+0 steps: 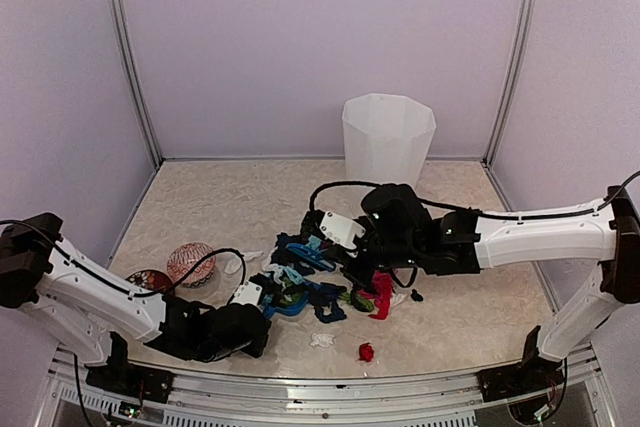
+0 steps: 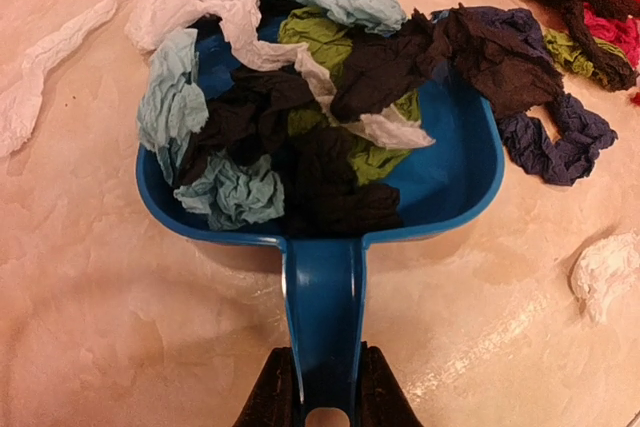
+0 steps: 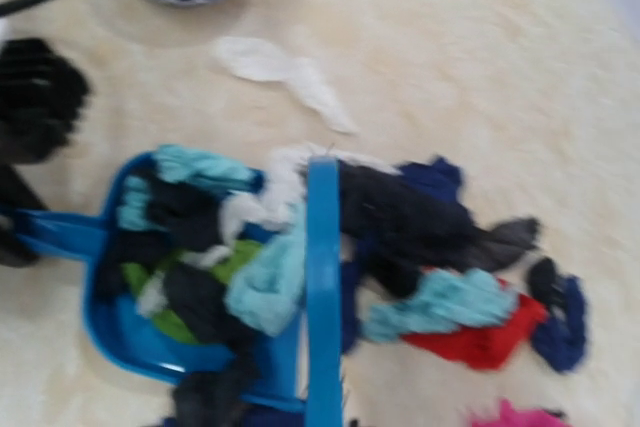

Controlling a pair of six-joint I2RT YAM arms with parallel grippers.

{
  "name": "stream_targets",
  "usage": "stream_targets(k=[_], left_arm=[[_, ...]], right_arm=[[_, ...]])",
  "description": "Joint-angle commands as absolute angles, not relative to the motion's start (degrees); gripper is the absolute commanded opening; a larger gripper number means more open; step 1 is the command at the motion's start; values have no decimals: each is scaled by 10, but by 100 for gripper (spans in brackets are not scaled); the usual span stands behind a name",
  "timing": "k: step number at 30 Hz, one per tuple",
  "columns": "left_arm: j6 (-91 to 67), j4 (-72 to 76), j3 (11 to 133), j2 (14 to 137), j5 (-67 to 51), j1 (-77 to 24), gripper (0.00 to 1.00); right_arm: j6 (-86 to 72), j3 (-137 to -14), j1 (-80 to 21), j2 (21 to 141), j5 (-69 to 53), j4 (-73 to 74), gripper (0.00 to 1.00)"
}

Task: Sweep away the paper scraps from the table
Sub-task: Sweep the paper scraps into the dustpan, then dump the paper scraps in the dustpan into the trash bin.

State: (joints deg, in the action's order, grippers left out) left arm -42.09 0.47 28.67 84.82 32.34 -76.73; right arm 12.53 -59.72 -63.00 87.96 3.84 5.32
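Half the job looks done (my estimate): many paper scraps fill the one dustpan, its handle pinched by the left hand. The right hand is clamped on the one brush. Roughly a dozen lie loose on the counter, near the one dustpan.

no readable text
nothing legible shows on the blue dustpan or the white bin (the right wrist view is blurred).
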Motion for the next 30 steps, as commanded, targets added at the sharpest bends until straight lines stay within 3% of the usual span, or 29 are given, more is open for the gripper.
stream_targets(k=[1, 14, 30], left_arm=[[-404, 41, 276, 857, 354, -776, 0], [-381, 76, 278, 869, 425, -786, 0], [-324, -4, 348, 806, 470, -790, 0]], right_arm=[[109, -575, -635, 838, 117, 50, 0], [52, -497, -626, 711, 171, 38, 0], [-3, -423, -593, 635, 218, 14, 0]])
